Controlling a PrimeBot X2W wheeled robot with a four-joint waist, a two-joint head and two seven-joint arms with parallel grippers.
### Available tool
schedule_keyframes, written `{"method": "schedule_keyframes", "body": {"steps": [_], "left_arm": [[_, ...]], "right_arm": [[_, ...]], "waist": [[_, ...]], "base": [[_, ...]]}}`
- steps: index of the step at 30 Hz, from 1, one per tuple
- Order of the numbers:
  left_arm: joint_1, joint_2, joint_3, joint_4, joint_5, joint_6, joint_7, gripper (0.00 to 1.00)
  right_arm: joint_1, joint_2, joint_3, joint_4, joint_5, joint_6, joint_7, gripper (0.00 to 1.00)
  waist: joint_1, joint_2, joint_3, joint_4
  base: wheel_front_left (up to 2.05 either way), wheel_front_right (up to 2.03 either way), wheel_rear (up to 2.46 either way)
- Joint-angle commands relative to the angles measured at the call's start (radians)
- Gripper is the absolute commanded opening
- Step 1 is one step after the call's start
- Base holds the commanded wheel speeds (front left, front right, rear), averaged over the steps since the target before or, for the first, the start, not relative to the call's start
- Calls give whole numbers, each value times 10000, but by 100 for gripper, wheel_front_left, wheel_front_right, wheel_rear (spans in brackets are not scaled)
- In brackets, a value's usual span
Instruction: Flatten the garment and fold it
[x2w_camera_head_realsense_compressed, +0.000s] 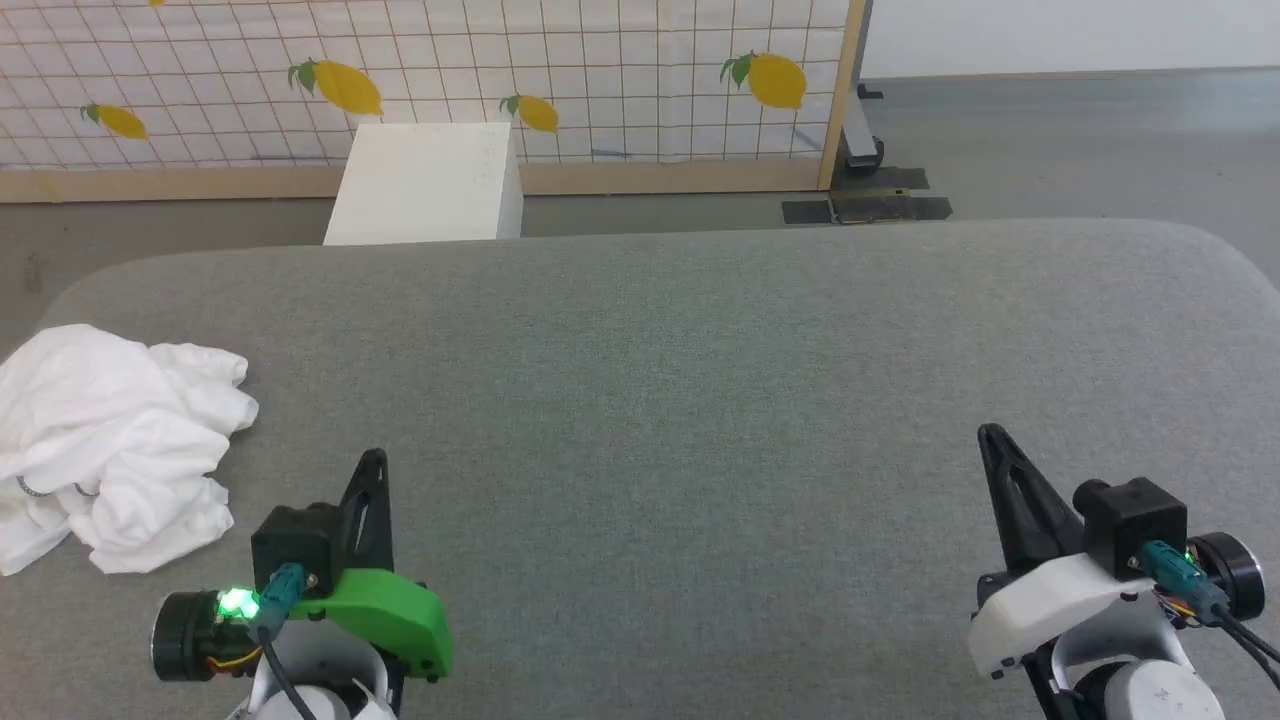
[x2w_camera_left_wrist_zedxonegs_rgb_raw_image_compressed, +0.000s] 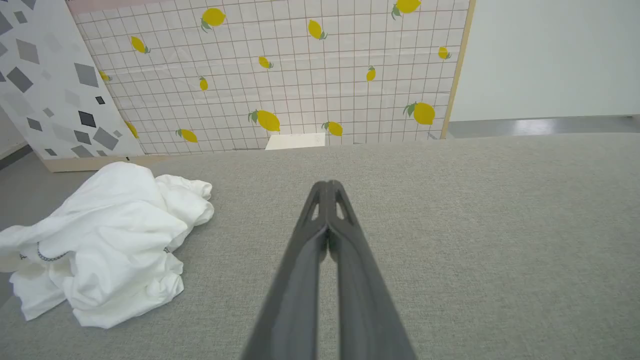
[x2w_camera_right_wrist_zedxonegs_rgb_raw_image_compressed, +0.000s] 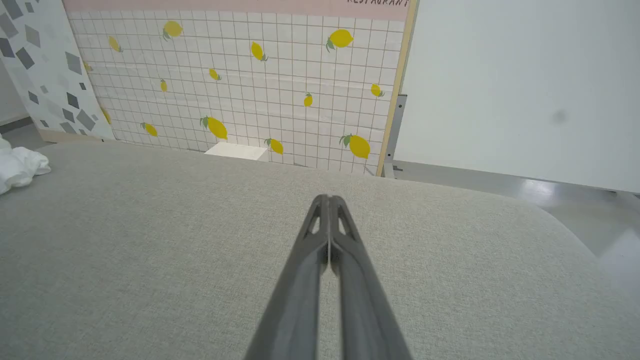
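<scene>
Grey woven cloth over the padded table (x2w_camera_head_realsense_compressed: 700, 380), rounded at the far corners. On it, at the far left edge in the head view, the garment (x2w_camera_head_realsense_compressed: 120, 440): white, thin, crumpled into a loose heap, not spread out, with a speckled grey seam low on its left side. Touched by neither arm.

At the lower left of the head view, the left gripper (x2w_camera_head_realsense_compressed: 372, 462), green-shelled at the wrist, with a lit green lamp beside its camera. Sits over bare table just right of the heap and apart from it. Points away from the robot, leaning slightly right. Jaws pressed together along their length, with nothing between them. Same closed pair in the left wrist view, with the heap off to the left of them.

At the lower right, the right gripper (x2w_camera_head_realsense_compressed: 992, 435), white-shelled. Points forward as well, leaning a little left, over bare cloth and well apart from the garment. Fingers together to the very tips, empty.

Beyond the table's far edge, a white box (x2w_camera_head_realsense_compressed: 425, 185) on the grey floor (x2w_camera_head_realsense_compressed: 1050, 140), close against a tiled panel (x2w_camera_head_realsense_compressed: 620, 100) printed with yellow lemons.
</scene>
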Motion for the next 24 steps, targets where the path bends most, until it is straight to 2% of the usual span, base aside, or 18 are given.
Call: {"method": "schedule_keyframes", "body": {"steps": [1,19,20,24], "left_arm": [[105,-53,34,-24,103,-9,12,0],[105,-53,34,-24,103,-9,12,0],[0,0,0,0,0,0,-1,100],[-1,2,-37,0,-7,-1,-5,100]], "right_arm": [[144,5,12,-51,-64,-15,1,0],[144,5,12,-51,-64,-15,1,0],[1,0,1,-1,1,0,-1,100],[0,-2,-12,5,7,2,-3,100]], "waist": [[0,-1,0,0],[0,-1,0,0],[0,-1,0,0],[0,-1,0,0]], "base": [[0,0,0],[0,0,0],[0,0,0],[0,0,0]]}}
